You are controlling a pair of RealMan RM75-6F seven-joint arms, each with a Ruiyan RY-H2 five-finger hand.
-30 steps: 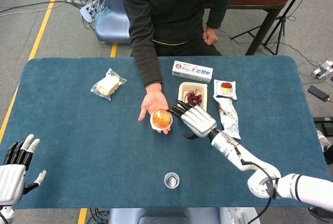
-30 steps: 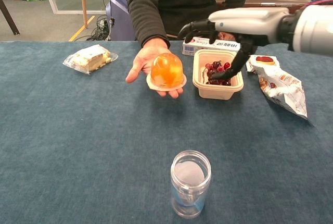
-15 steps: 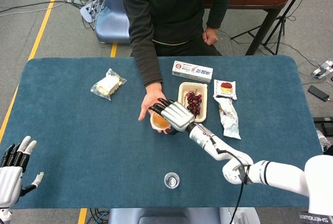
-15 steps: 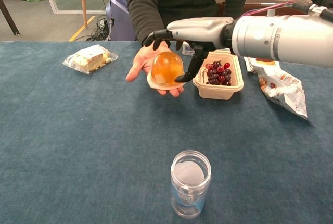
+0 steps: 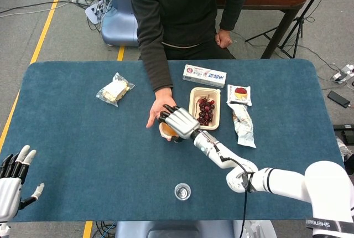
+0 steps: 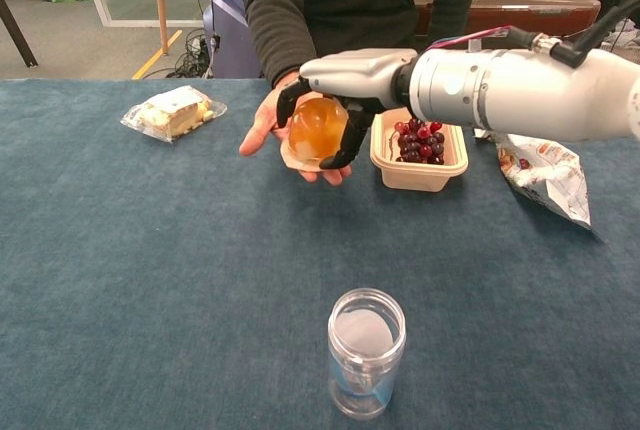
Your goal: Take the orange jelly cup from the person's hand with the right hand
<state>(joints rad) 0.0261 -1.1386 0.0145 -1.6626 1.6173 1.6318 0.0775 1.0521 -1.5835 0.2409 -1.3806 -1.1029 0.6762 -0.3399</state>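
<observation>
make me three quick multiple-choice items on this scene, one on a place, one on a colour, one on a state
1. Where is the clear jar?
A. beside the cake
B. alone at the table's near edge
C. in the tray

2. What colour is the fruit in the tray?
A. dark red
B. green
C. yellow

3. How is the right hand?
A. flat on the table
B. holding the jar
C. fingers curled around the jelly cup on the person's palm

Key:
B, nothing stands near it.
A, red berries show.
C, fingers flank the cup.
</observation>
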